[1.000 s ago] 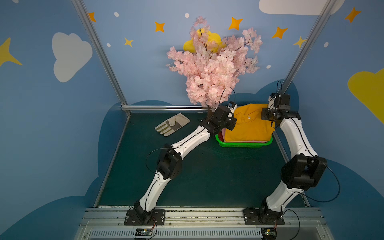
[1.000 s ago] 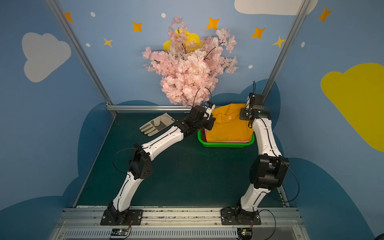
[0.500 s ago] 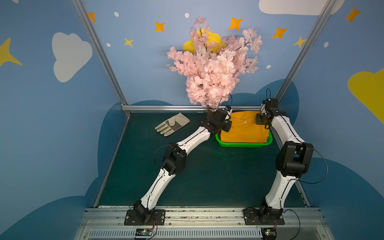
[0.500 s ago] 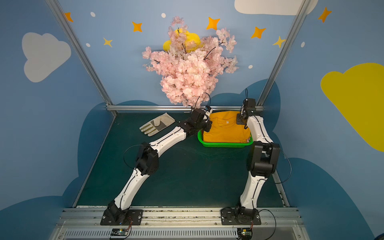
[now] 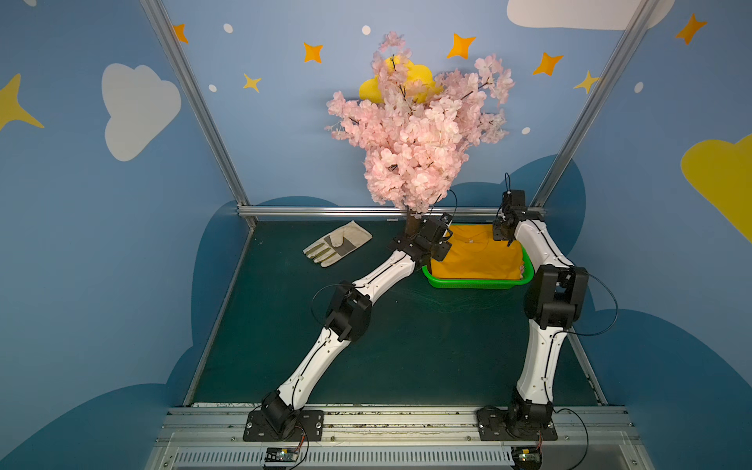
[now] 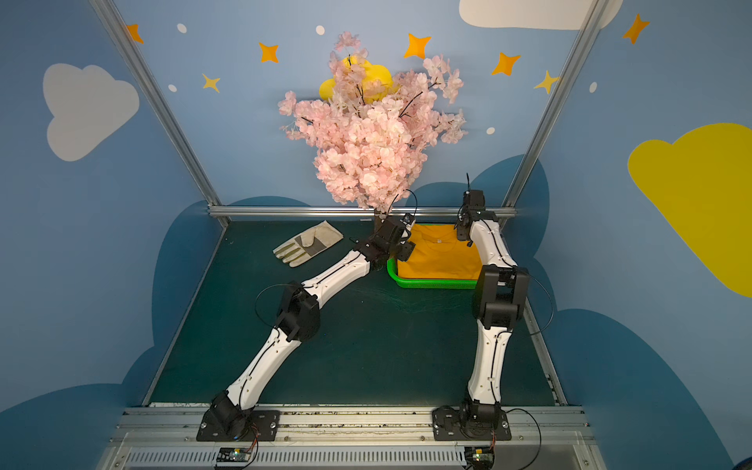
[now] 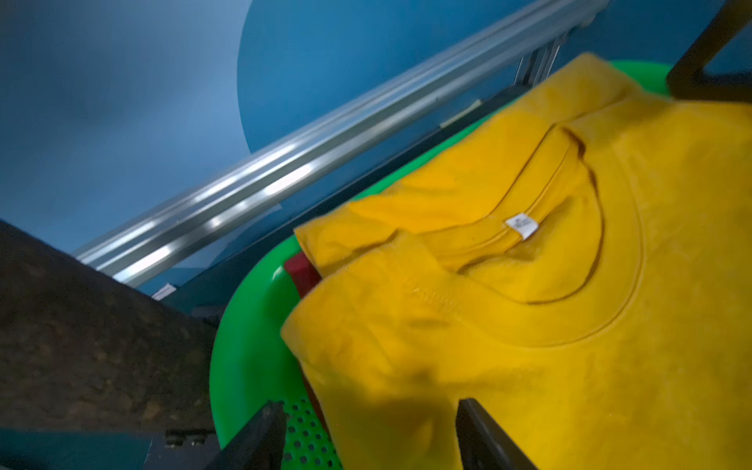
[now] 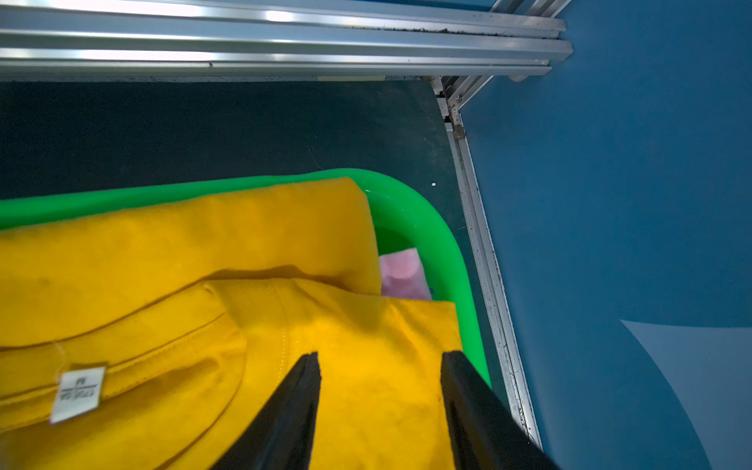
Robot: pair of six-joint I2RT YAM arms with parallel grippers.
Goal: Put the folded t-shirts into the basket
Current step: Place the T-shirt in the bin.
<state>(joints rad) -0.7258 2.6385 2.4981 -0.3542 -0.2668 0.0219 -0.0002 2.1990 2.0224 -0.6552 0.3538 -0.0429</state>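
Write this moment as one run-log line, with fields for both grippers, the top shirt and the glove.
left gripper: open over yellow shirt | right gripper: open over same shirt | yellow shirt: on top in basket | glove: outside basket

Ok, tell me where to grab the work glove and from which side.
Take the work glove by its wide cuff, the end toward the basket, coming down from above. It lies flat with its fingers splayed front-left, so the cuff's single edge is probably easiest to pinch.

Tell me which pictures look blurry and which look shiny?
Left wrist view: the yellow t-shirt and the rail look smeared and soft. Right wrist view: sharper, with bright glare streaks on the rail. Both top views: crisp and evenly lit, the basket easy to see.
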